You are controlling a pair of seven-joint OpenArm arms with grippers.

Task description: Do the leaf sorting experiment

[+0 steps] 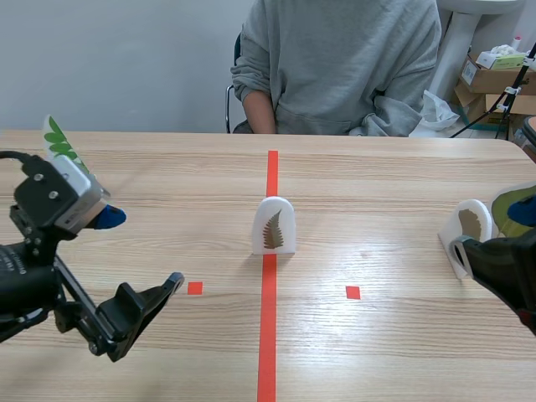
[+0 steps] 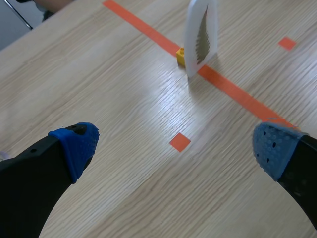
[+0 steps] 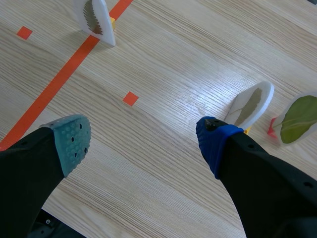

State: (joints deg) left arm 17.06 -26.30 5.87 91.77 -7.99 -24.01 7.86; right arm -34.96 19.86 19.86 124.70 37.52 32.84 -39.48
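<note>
Wooden table [image 1: 377, 176] holds upright fern card [image 1: 274, 226] facing robot; left gripper [image 2: 176, 145], right gripper [image 3: 143, 141] spread

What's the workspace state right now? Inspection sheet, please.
Surface: wooden table, orange-red tape marks.
Job's things: centre leaf card on the tape line; brown leaf card and green leaf card at the right; fern card behind the left arm.
Clutter: nothing seen.
Grippers: left gripper open, holding nothing; right gripper open, holding nothing.
Cables: black cable at the left arm.
Surroundings: person seated across; cardboard boxes beyond.
</note>
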